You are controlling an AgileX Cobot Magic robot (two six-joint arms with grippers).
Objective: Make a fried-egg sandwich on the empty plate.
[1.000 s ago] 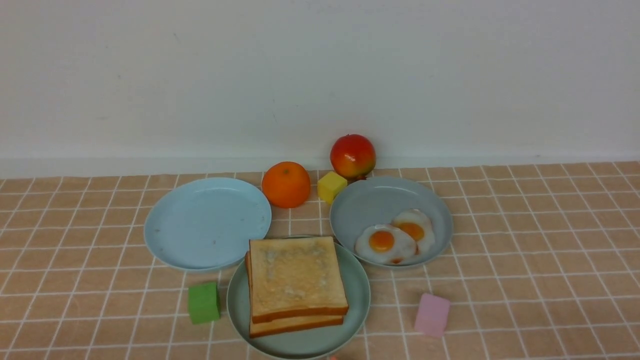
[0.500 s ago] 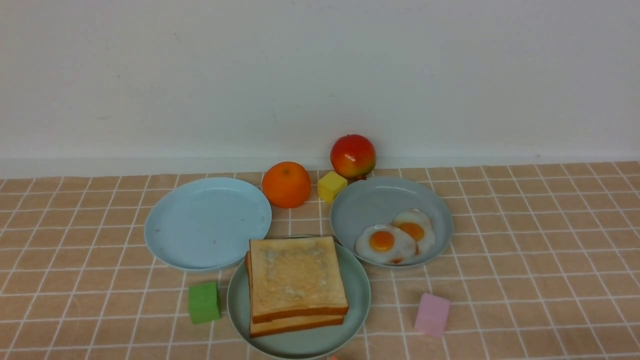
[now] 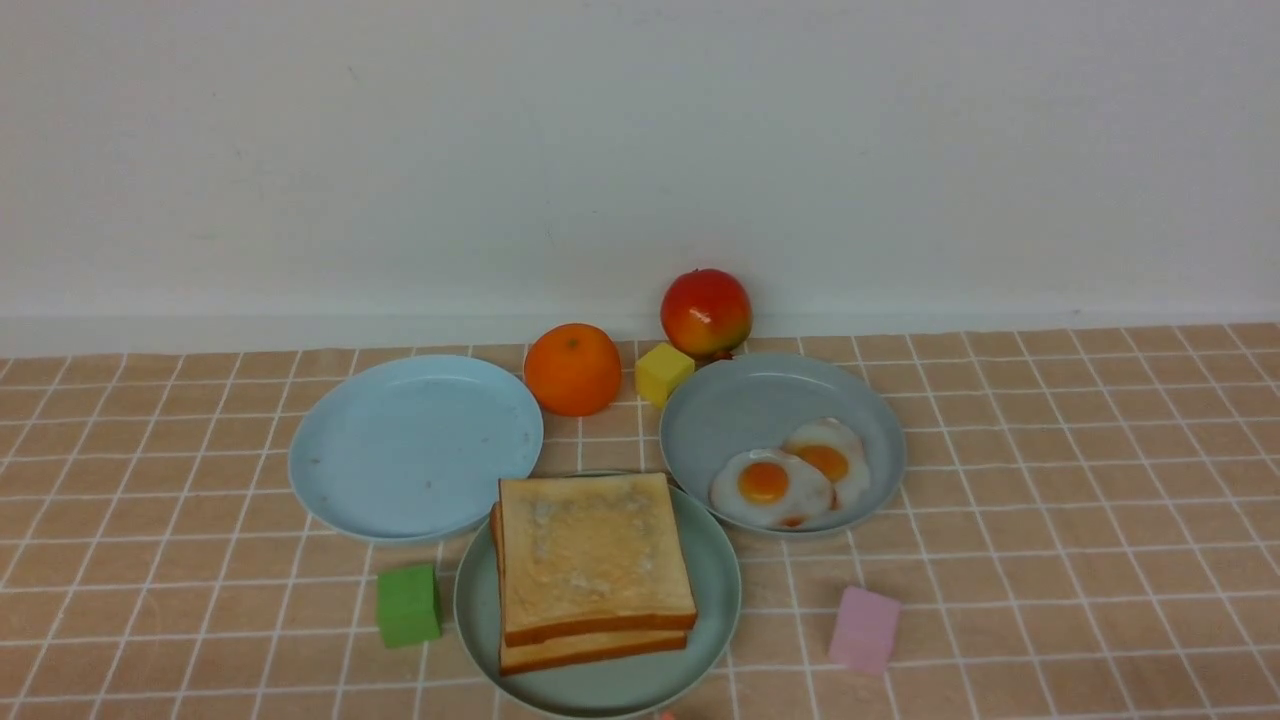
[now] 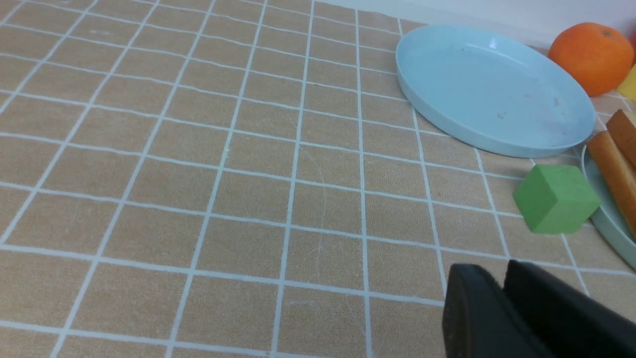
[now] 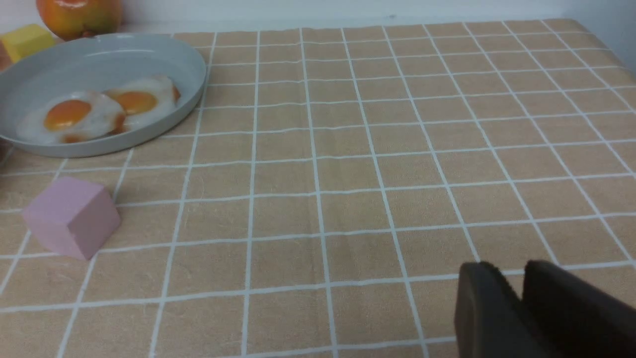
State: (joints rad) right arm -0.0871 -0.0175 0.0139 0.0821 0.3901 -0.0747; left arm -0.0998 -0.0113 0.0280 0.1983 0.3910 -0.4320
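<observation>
Two golden toast slices lie stacked on the mint-green plate at the front centre; no egg shows between them. Two fried eggs with orange yolks rest in the grey-blue plate to the right. Neither gripper appears in the front view. My left gripper hovers low over bare cloth, left of the green cube and the toast edges, fingers slightly apart and holding nothing. My right gripper hangs over bare cloth, right of the eggs, with a narrow empty gap.
A sky-blue plate sits at the left. An orange, a yellow cube and a red fruit stand behind the plates. A green cube sits just left of the mint plate; a pink cube lies to its right.
</observation>
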